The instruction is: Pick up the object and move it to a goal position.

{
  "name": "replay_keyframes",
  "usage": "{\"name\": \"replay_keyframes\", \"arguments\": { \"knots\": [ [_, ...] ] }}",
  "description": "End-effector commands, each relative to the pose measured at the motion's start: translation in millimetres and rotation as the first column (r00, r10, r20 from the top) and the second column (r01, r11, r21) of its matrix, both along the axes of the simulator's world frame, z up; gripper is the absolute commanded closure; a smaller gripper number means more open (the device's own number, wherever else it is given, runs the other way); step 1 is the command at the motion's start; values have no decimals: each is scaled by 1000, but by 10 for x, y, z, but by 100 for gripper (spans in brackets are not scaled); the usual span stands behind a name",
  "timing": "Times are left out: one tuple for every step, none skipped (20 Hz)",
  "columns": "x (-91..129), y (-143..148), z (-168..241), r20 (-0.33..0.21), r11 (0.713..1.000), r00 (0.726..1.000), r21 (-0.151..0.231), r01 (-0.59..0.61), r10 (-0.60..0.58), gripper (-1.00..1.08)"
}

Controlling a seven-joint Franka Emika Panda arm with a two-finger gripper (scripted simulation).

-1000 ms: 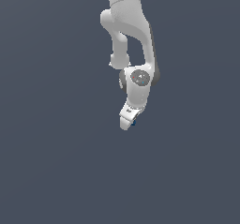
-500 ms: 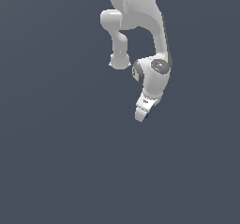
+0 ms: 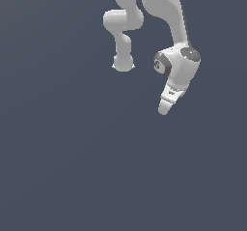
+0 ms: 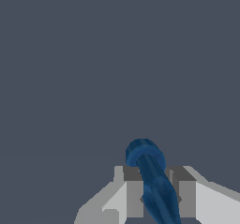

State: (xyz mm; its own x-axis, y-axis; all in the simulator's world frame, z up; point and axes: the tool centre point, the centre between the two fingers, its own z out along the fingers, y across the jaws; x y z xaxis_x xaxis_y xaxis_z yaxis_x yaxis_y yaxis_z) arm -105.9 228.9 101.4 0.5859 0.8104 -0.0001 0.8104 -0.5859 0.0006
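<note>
In the wrist view the object (image 4: 151,176), a dark-blue elongated blob with a rounded end, sits clamped between my two grey fingers (image 4: 133,190), sticking out past the fingertips. My gripper (image 4: 154,183) is shut on it. In the exterior view the white gripper (image 3: 165,110) hangs at the exterior view's right, tilted and pointing downward, and the object is hidden there by the fingers.
A flat, uniform grey surface (image 3: 72,167) fills the scene around and below the arm. The arm's white links and base column (image 3: 123,36) stand at the top centre of the exterior view.
The arm has swung toward the exterior view's right, carrying the gripper with it, and slightly upward. The gripper has stayed shut.
</note>
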Motion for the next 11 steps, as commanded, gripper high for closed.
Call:
{"name": "replay_keyframes", "arguments": {
  "knots": [
    [-49, 123, 46, 0, 1000, 1000, 0, 2, -2, 108],
    [-61, 156, 59, 0, 1000, 1000, 0, 2, -2, 108],
    [-70, 183, 68, 0, 1000, 1000, 0, 2, -2, 108],
    [-76, 203, 75, 0, 1000, 1000, 0, 2, -2, 108],
    [-79, 215, 79, 0, 1000, 1000, 0, 2, -2, 108],
    [-78, 220, 80, 0, 1000, 1000, 0, 2, -2, 108],
    [-74, 217, 78, 0, 1000, 1000, 0, 2, -2, 108],
    [-66, 207, 74, 0, 1000, 1000, 0, 2, -2, 108],
    [-57, 191, 69, 0, 1000, 1000, 1, 2, -2, 108],
    [-51, 181, 65, 0, 1000, 1000, 1, 2, -2, 108],
    [-49, 178, 64, 0, 1000, 1000, 1, 2, -2, 108]
  ]
}}
